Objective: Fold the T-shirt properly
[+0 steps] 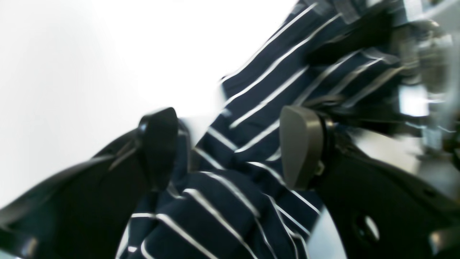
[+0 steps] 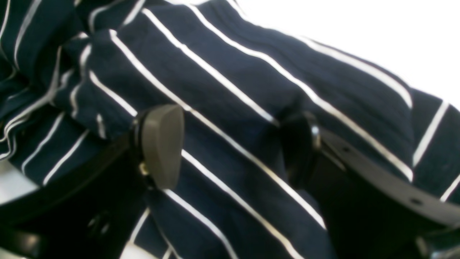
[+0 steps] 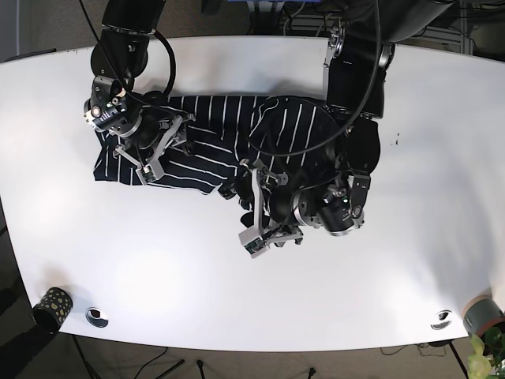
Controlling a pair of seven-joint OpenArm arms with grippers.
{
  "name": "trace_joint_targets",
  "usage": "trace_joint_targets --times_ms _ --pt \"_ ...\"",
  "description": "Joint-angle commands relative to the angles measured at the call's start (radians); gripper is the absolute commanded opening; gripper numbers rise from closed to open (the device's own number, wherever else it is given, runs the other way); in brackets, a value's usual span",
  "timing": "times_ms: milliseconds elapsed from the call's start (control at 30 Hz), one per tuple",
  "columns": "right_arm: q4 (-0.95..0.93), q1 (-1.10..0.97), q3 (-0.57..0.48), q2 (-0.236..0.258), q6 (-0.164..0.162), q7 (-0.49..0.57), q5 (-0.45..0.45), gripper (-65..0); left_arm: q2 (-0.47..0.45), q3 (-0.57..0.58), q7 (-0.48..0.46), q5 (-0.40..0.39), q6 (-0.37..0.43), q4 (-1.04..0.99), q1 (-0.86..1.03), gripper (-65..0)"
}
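The navy T-shirt with thin white stripes lies crumpled at the back middle of the white table. My right gripper is over its left part. In the right wrist view, that gripper is open, its fingers spread wide with flat striped cloth under and between them. My left gripper is at the shirt's front right edge. In the left wrist view, that gripper is open too, with a bunched fold of shirt rising between the two fingers.
A dark patterned cup stands at the front left corner, with a small round disc beside it. Another disc and a grey pot with a plant sit at the front right. Black cables loop over the shirt.
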Motion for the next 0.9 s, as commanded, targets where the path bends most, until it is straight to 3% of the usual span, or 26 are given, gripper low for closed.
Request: trace_joint_targets --times_ms 0,233,500,733,867 --pt "0.018 0.015 0.001 0.007 0.002 0.023 0.016 -25.0 -0.046 -0.006 -0.003 -0.071 -0.001 0.082 0.005 -25.0" --pt "0.018 0.015 0.001 0.005 0.002 0.023 0.016 -25.0 -0.146 -0.009 -0.001 -0.056 -0.001 0.141 0.092 -25.4" --pt "0.018 0.015 0.002 0.005 0.002 0.023 0.016 -25.0 -0.232 -0.011 -0.009 0.056 -0.001 0.217 0.187 -25.7" --pt "0.026 0.015 0.007 0.005 0.002 0.023 0.018 -25.0 -0.247 -0.003 -0.191 0.154 -0.001 0.019 0.195 -33.1" --pt "0.052 0.017 0.07 0.011 0.002 -0.002 0.128 -25.0 -0.249 -0.005 -0.277 0.163 -0.001 -0.175 0.118 -33.8"
